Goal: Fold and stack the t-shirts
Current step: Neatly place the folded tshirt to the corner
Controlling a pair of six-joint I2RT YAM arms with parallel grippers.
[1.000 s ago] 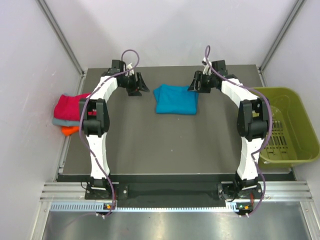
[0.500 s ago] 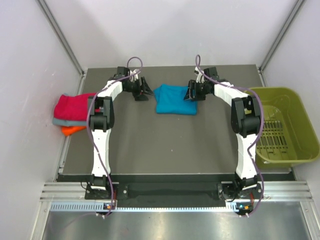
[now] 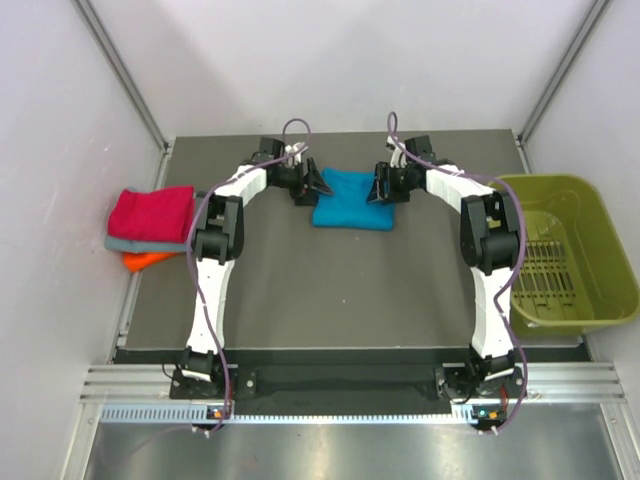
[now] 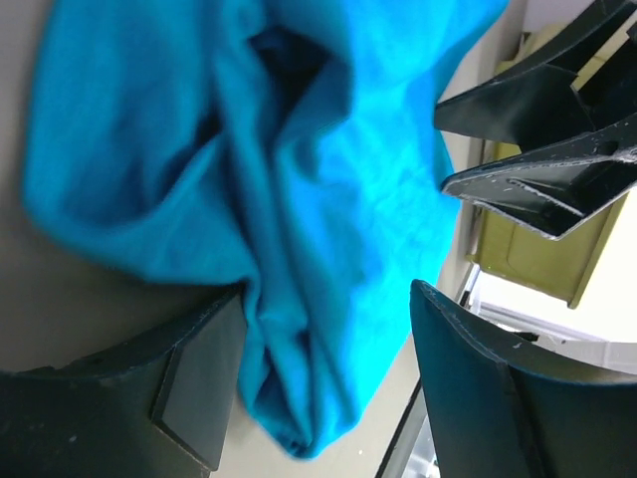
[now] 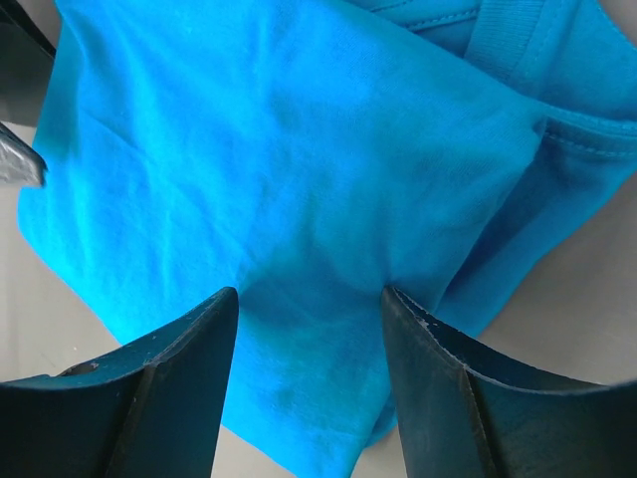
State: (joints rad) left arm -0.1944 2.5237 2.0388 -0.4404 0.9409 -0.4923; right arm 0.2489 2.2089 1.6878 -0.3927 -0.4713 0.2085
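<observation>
From the top, the left end effector [image 3: 312, 186] has slid over to the right and now touches the left edge of the teal-blue t-shirt [image 3: 352, 202]. A moment ago it was just short of the cloth. The right end effector [image 3: 381, 187] came in first and waits at the right edge. So both arms now look ready to grab the shirt, one on each side. The shirt lies folded at the far middle of the worktop [image 3: 330, 285]. The other folded shirts sit in a pile at the left edge, well apart: magenta-red t-shirt [image 3: 152, 211] on top, grey t-shirt [image 3: 119, 243] under it, orange t-shirt [image 3: 140, 261] at the bottom. I think the blue one goes there next.

In the left wrist view, the left end effector [image 4: 326, 299] has its fingers apart. A bunched fold of the blue cloth sits right between them. It is not pinched yet.

In the right wrist view, the right end effector [image 5: 309, 299] is spread wide too. The flat blue cloth lies between and past its fingers, with the collar [image 5: 508, 40] on the far side.
</observation>
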